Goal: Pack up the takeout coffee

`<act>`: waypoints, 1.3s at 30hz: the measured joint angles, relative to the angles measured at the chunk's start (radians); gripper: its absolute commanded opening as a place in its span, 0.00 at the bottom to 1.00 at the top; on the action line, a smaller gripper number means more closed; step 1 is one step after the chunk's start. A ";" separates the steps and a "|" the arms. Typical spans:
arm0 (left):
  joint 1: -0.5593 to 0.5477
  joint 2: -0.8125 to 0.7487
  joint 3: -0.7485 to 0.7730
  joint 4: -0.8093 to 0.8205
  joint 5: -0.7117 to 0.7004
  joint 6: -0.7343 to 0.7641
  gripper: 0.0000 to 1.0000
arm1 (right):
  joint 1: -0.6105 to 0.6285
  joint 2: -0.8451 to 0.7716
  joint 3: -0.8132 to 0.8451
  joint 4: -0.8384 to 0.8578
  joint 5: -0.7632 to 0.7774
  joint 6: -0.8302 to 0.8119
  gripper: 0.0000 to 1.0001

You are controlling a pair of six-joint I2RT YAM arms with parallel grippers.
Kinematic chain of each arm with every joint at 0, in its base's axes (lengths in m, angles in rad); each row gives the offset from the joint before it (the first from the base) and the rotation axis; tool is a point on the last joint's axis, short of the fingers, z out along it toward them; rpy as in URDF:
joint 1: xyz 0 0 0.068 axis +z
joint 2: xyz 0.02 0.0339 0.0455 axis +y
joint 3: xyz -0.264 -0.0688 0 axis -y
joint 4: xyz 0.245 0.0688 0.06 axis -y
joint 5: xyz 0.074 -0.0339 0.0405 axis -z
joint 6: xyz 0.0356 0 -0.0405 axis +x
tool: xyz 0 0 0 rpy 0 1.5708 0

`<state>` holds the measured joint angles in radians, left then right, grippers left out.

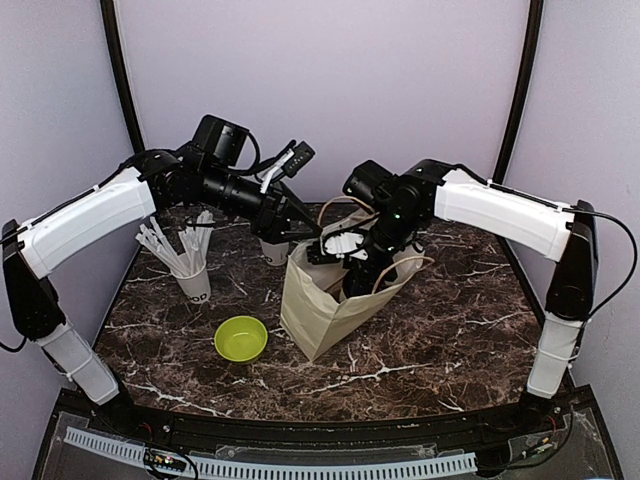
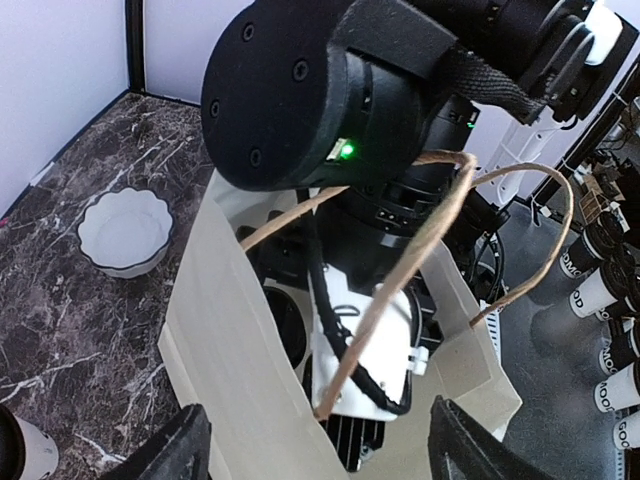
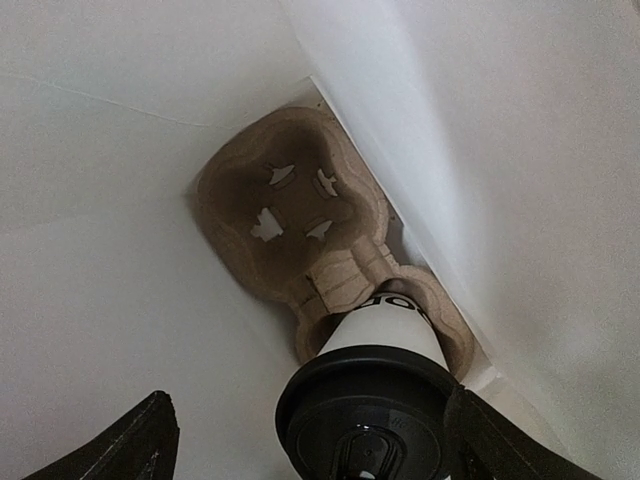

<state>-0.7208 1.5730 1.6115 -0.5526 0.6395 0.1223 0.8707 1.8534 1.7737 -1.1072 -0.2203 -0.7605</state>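
Observation:
A tan paper bag [image 1: 318, 305] stands open in the middle of the table. My right gripper [image 3: 315, 440] is down inside it, open, with a finger on either side of a white coffee cup [image 3: 385, 330] with a black lid [image 3: 365, 425]. That cup sits in one pocket of a cardboard cup carrier [image 3: 290, 205] on the bag's floor; the other pocket is empty. My left gripper [image 2: 320, 450] is open at the bag's far rim [image 2: 215, 300], fingers [image 2: 170, 450] wide apart. A second white cup [image 1: 275, 252] stands on the table behind the bag.
A white cup full of straws [image 1: 192, 280] stands at the left. A lime-green bowl [image 1: 240, 338] sits in front of it. The bag's twine handles [image 2: 440, 220] loop around my right wrist. The marble table [image 1: 450, 330] is walled at the back and sides.

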 measured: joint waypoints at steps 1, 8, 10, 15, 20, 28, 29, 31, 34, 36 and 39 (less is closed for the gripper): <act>-0.007 0.014 0.003 0.012 -0.005 -0.007 0.70 | 0.000 0.000 -0.002 0.000 0.000 0.000 0.93; -0.010 0.048 0.004 0.109 -0.026 -0.066 0.55 | 0.000 -0.015 -0.013 0.001 0.004 0.000 0.93; -0.010 0.050 0.006 0.137 -0.029 -0.081 0.47 | 0.000 -0.020 -0.013 0.001 0.009 -0.001 0.93; -0.010 0.094 0.049 0.166 -0.023 -0.100 0.19 | 0.000 -0.043 -0.013 -0.001 0.016 -0.006 0.93; -0.010 0.163 0.098 0.164 -0.006 -0.099 0.00 | 0.000 -0.091 -0.013 -0.003 0.017 -0.010 0.93; -0.010 0.172 0.114 0.155 -0.051 -0.053 0.00 | 0.000 -0.179 -0.011 -0.054 0.010 -0.047 0.93; -0.010 0.172 0.119 0.151 -0.058 -0.041 0.00 | 0.000 -0.190 -0.003 -0.071 0.008 -0.055 0.93; -0.010 0.172 0.128 0.143 -0.068 -0.018 0.00 | -0.002 -0.209 0.031 -0.108 0.007 -0.076 0.94; -0.010 0.171 0.135 0.140 -0.073 0.017 0.00 | -0.018 -0.244 0.097 -0.134 0.007 -0.099 0.94; -0.012 0.171 0.135 0.140 -0.068 0.034 0.00 | -0.043 -0.291 0.122 -0.132 0.016 -0.107 0.95; -0.021 0.167 0.126 0.143 -0.051 0.056 0.00 | -0.105 -0.390 0.119 -0.113 0.041 -0.118 0.95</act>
<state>-0.7414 1.7397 1.7374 -0.4091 0.5888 0.1783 0.7658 1.4635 1.8931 -1.2198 -0.1791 -0.8787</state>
